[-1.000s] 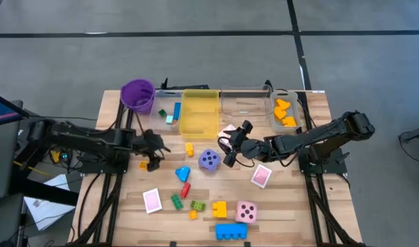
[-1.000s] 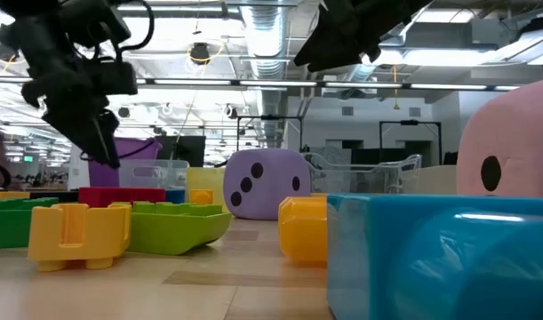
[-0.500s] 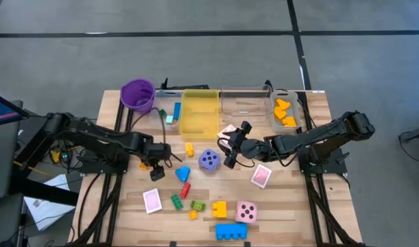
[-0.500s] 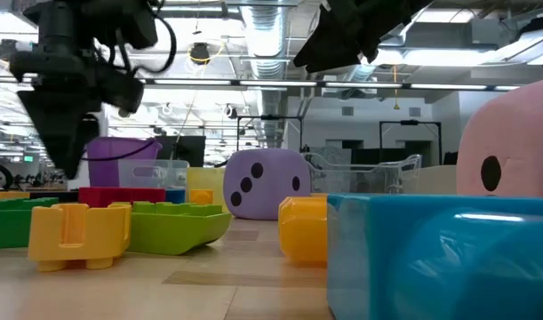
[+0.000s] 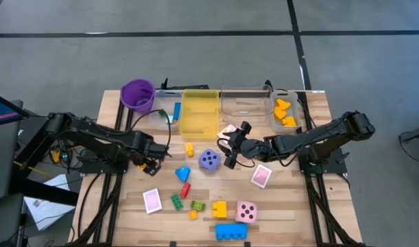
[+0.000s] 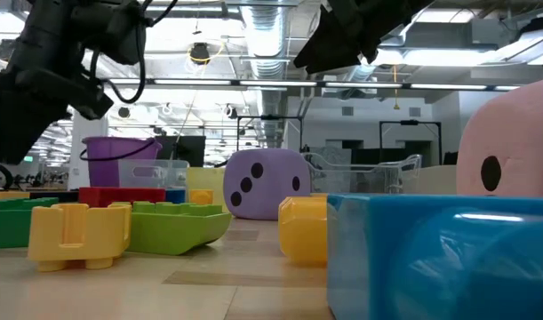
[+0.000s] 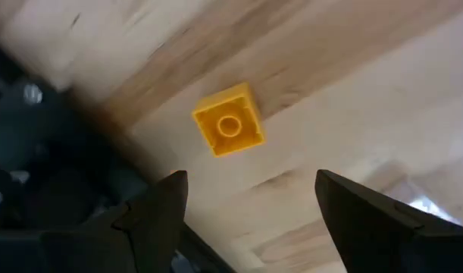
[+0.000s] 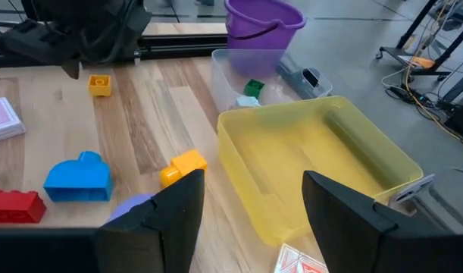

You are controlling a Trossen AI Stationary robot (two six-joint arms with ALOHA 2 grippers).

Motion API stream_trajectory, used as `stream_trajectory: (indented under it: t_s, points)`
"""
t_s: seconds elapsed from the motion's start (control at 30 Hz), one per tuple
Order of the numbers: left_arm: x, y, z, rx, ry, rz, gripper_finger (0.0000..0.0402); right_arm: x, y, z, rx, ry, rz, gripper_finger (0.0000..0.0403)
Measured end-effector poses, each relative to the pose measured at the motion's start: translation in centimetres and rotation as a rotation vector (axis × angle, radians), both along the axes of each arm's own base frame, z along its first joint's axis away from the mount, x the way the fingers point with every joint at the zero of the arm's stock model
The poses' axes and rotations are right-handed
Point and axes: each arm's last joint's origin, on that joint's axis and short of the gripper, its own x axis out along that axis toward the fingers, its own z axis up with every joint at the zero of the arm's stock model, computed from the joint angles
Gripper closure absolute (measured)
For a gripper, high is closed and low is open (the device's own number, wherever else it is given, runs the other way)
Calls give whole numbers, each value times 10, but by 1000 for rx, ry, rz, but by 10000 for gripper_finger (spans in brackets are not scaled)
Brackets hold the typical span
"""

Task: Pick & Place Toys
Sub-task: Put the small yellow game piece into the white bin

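Hovering over the left side of the wooden table, the left gripper holds its jaws spread and empty right above a small yellow brick, which lies flat on the boards close to the table's left edge. Just right of it runs the loose scatter of toys: a pink-backed card, a green brick, a red brick, a blue brick, a yellow-orange brick and the purple die, with bare wood between most of them. Along the far edge stand the purple cup, a clear bin and the yellow bin, touching side by side. Right of the purple die, the right gripper hangs with its jaws parted and nothing between them. A second pink card lies in front of it, and the pink die and a big blue brick sit near the front edge. No writing is readable anywhere; the dice show only dark pips.
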Motion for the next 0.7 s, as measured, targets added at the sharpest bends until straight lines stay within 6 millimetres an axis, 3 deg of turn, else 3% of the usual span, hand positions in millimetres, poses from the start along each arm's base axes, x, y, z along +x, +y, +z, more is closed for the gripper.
stream_trajectory:
  t_s: [0.23,0.7]
  points:
    - [-4,1,-10,30,18,134,120,0,0,0,1,-2,0,186]
    - [-8,2,-35,37,-39,185,120,0,0,0,1,-2,0,186]
